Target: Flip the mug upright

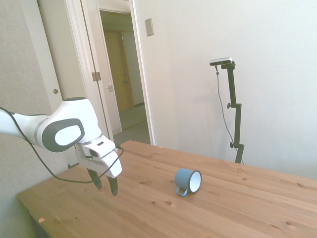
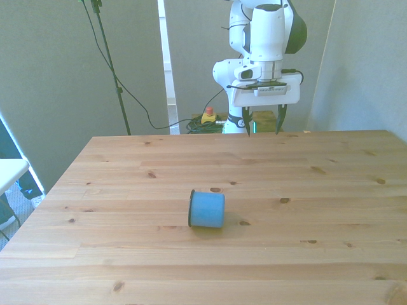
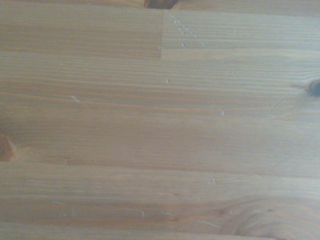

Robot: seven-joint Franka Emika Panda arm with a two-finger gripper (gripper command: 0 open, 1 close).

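One mug [image 1: 188, 180] and one gripper [image 1: 105, 186], mine, are in view. The mug is small and blue with a smooth enamel look, a white inside, a thin dark rim and a single loop handle. It lies on its side near the middle of the table [image 1: 237, 208], well apart from all four edges, with the handle down against the wood. In the front view its rim faces that view's left.

My gripper [image 2: 262, 126] hangs above the table's far edge as the front view shows it, well apart from the mug. My two dark fingers [image 1: 113, 185] point down with a clear gap between them and hold nothing.

The table is pale pine, built of long glued planks with dark knots and fine grain; close up, the boards [image 3: 160, 130] show faint scratches.

The walls are plain and light. In the side view an open white doorway [image 1: 121, 74] leads to a hallway.
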